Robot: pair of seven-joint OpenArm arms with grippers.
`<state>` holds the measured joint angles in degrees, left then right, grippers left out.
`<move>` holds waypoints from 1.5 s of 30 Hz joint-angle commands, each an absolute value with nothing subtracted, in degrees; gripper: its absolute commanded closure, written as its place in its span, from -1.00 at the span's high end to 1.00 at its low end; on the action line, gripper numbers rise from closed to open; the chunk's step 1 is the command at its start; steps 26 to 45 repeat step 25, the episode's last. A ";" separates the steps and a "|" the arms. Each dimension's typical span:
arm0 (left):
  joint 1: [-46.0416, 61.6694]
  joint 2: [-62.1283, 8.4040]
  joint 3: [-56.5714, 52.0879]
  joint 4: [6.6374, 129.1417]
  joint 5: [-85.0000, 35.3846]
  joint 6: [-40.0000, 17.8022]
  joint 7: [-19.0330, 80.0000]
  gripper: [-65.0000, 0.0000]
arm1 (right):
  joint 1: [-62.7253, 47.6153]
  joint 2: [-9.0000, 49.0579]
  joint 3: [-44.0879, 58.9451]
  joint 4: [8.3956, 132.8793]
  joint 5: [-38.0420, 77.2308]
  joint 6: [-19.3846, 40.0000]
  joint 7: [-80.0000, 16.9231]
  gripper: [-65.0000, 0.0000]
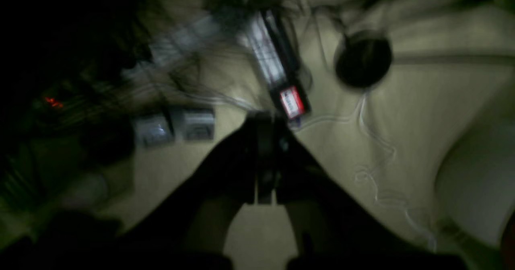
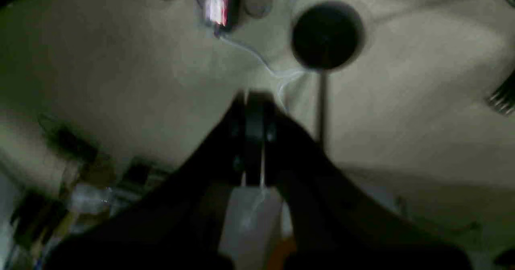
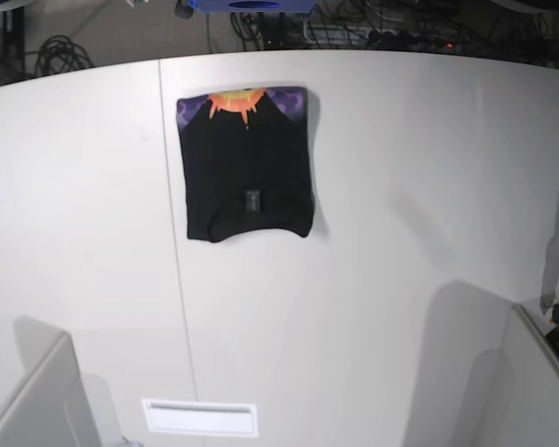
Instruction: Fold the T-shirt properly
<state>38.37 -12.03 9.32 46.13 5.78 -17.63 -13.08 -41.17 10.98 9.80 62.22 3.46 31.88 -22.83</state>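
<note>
a: folded into a neat black rectangle, shirt (image 3: 249, 164) lying flat on the desk (image 3: 401, 186), toward the far edge, print peeking out at the top.

b: soft and light, surely; limp, likely to slump if lifted by one point. best taken at two corners or along a folded edge.

a: seen only from base. no arms visible there.

b: from the wrists, blurred and dark. right gripper (image 2: 253, 141) pressed together on nothing; left gripper (image 1: 265, 157) closed too, empty, no cloth in either view.
</note>
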 commanded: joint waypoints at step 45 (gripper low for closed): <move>11.47 -8.92 17.01 8.31 5.23 -16.84 -20.88 -1.00 | -16.84 1.19 6.29 6.02 -4.44 16.84 22.11 -1.00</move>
